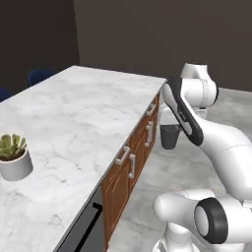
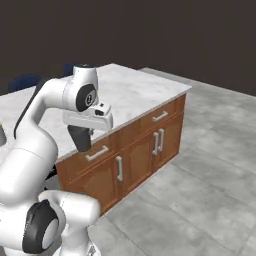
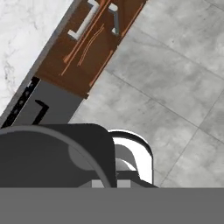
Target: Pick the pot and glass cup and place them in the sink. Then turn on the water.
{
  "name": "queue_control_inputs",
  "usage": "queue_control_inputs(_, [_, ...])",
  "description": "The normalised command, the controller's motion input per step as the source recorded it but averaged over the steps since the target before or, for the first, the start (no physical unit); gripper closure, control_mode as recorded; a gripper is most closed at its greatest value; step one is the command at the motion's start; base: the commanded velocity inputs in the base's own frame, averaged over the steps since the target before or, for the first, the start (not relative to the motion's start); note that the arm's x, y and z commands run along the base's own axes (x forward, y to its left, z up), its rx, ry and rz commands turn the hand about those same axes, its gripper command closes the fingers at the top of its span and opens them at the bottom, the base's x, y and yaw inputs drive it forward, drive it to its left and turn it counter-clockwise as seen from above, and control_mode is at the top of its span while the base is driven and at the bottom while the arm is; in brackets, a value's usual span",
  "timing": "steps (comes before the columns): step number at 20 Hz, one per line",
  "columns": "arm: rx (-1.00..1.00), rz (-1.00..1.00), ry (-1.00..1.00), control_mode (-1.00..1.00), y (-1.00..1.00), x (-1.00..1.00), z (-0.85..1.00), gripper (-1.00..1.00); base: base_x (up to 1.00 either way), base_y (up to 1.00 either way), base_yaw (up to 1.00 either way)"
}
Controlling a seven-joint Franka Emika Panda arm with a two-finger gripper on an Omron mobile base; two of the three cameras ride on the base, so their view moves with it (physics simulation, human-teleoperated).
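Farthest left of the pincer, a small potted succulent (image 1: pixel 12 156) is seen on the white marble counter (image 1: pixel 74 118). The counter's brown cabinet fronts (image 1: pixel 133 157) stand between that top and the pincer, with a dark appliance front (image 1: pixel 83 231) at their near end. The gripper (image 1: pixel 171 129) is held off the counter's edge, over the grey floor (image 1: pixel 162 172) and well above the height of the counter top. It is closed, and the glass cup (image 1: pixel 170 138) is judged to be pinched in it, hanging upright just below the hand. The counter top lies to the pincer's left and below the cup. Which way the sink lies cannot be told, so the carry is judged unfinished.
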Motion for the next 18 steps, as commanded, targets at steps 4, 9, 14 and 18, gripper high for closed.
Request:
queue_control_inputs(4, [0.0,0.0,0.0,1.0,0.0,0.0,0.0,1.0,0.03,-0.61,-0.41])
queue_control_inputs(9, [0.0,0.0,0.0,1.0,0.0,0.0,0.0,1.0,0.02,-0.86,-0.27])
queue_control_inputs(14, [0.0,0.0,0.0,1.0,0.0,0.0,0.0,1.0,0.0,-0.74,-0.31])
queue_control_inputs(18, [0.0,0.0,0.0,1.0,0.0,0.0,0.0,1.0,0.03,-0.36,-0.47])
